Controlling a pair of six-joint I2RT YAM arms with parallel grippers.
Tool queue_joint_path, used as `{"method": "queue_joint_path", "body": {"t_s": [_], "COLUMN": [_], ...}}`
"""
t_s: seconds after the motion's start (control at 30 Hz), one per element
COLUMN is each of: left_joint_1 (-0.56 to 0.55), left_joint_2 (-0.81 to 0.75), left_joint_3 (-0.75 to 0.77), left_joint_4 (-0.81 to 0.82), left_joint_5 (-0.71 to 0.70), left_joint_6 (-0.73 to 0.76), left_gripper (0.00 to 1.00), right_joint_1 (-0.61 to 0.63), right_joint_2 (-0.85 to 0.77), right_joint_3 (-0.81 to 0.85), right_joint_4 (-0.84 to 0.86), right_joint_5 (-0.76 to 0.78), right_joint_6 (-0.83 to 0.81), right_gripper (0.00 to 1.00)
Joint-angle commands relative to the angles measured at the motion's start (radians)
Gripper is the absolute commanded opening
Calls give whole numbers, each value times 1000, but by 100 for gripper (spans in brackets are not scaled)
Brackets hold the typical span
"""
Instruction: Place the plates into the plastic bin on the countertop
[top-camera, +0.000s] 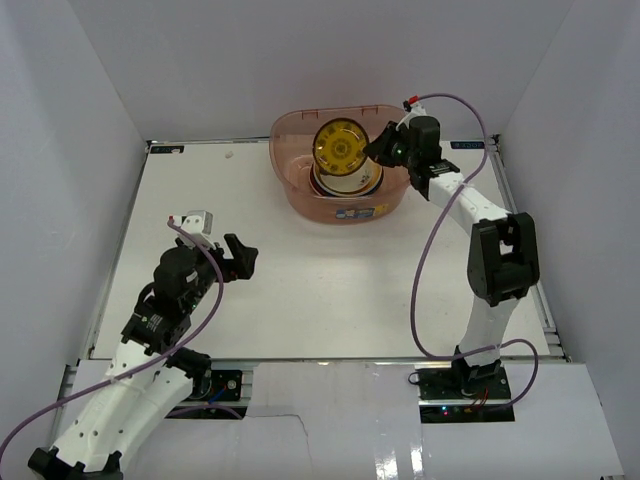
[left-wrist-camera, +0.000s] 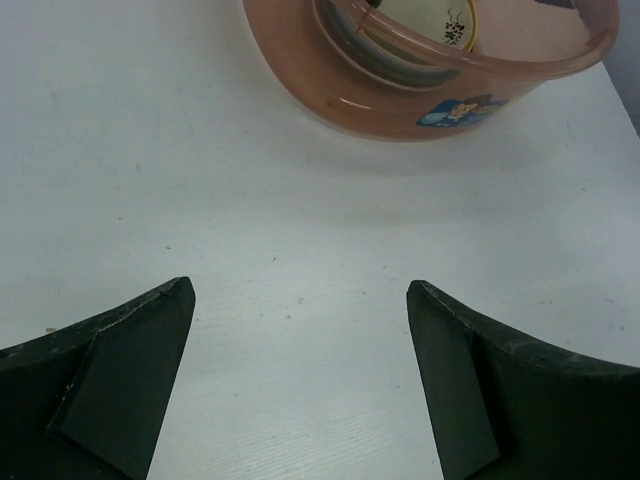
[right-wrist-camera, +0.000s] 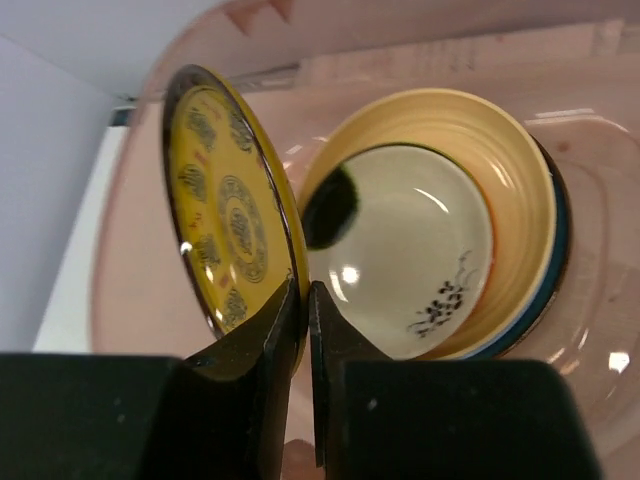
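Observation:
The pinkish plastic bin (top-camera: 290, 175) stands at the back middle of the white countertop (top-camera: 300, 290). A stack of plates (top-camera: 345, 185) lies inside it, a cream plate with a dark sprig (right-wrist-camera: 410, 250) on top. My right gripper (right-wrist-camera: 304, 300) is shut on the rim of a gold patterned plate (right-wrist-camera: 230, 210), holding it on edge above the stack; it shows in the top view (top-camera: 340, 147) too. My left gripper (left-wrist-camera: 300, 380) is open and empty over bare countertop, well short of the bin (left-wrist-camera: 330, 90).
White walls close in the countertop on three sides. A small label (left-wrist-camera: 455, 110) sits on the bin's near side. A purple cable (top-camera: 440, 250) loops beside the right arm.

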Motion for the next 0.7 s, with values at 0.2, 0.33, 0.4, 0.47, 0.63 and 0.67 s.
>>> {"method": "queue_joint_path", "body": {"t_s": [0.2,0.33,0.4,0.47,0.63,0.67], "left_joint_1": [8,7,8,8,10,10], "left_joint_2": [-21,-10,-21,-27,-10,-5], "left_joint_3": [22,25,22,16,19,20], "left_joint_4": [2,3,15,23,26,26], "left_joint_5": [12,15,18,20,21,24], "left_joint_6": [26,23,20,20,17,14], "left_gripper": [98,98,98,98,98,98], "right_joint_1": [-17,-16,-17,-16,9,21], "right_joint_2": [180,101,17,-59,-518,-583], "right_joint_3": [268,238,174,98,-336,-398], "right_joint_4": [-167,-170,-167,-147,-65,-61], "right_joint_5": [45,36,8,-6,-26,-17], "right_joint_6": [-63,-90,-107,-118,-139,-150], "right_gripper": [61,87,94,96,92,97]}}
